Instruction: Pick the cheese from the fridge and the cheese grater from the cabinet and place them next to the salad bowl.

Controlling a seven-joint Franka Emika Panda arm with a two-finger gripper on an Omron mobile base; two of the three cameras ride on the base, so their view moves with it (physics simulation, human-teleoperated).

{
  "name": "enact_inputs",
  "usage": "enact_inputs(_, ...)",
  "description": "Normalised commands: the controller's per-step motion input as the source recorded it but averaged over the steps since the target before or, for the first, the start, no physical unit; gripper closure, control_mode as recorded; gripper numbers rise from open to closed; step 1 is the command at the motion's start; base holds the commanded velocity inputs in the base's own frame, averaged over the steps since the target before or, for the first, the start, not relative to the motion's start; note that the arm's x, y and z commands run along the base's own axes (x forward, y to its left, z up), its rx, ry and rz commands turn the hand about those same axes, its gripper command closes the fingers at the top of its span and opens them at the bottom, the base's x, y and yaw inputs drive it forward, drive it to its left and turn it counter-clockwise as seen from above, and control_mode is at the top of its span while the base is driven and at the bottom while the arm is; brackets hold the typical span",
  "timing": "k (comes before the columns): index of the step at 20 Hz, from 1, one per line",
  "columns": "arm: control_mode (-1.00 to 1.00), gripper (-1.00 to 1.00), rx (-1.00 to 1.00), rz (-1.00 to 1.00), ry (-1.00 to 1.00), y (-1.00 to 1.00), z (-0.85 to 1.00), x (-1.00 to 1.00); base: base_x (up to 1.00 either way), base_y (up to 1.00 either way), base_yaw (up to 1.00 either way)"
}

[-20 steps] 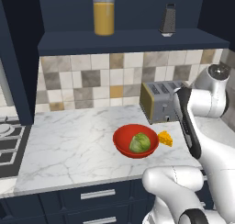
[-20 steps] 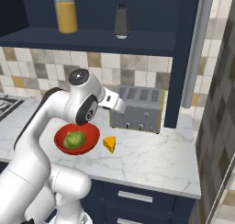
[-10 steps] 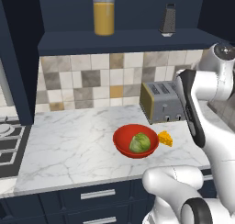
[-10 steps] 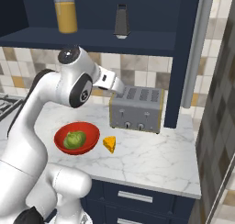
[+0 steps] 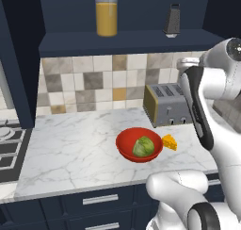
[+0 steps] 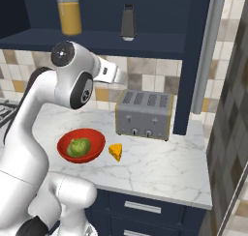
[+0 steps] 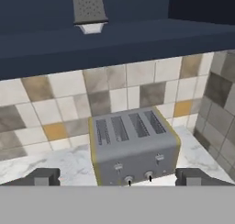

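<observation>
Arm has risen since earlier; cheese unmoved beside bowl. Gripper open, empty. Toaster directly ahead, grater above on the cabinet shelf.

Even, flat rendered light, soft faint shadows, no glare, slightly coarse low-resolution detail throughout

White marble counter, salad bowl, cheese, toaster

You have a boxy silver four-slot toaster standing on a white marble counter against a backsplash of beige, grey and orange tiles. A tall jar of orange liquid stands upright above. Stove burners sit at the counter's left end.
</observation>
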Motion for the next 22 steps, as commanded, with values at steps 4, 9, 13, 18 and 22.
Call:
enact_inputs(4,-1.00,-1.00,-0.01,0.00,-0.08,0.15,0.53,0.15,0.00,0.00,0.00)
enact_inputs(9,-1.00,-1.00,-0.01,0.00,-0.01,0.04,0.53,0.14,0.00,0.00,0.00)
enact_inputs(13,-1.00,-1.00,-0.01,0.07,-0.04,0.03,0.38,0.24,0.00,0.00,0.00)
enact_inputs(18,-1.00,-1.00,0.00,0.05,-0.02,0.01,0.29,0.32,0.00,0.00,0.00)
enact_inputs(22,-1.00,-1.00,0.00,0.00,-0.11,0.00,0.27,0.47,0.00,0.00,0.00)
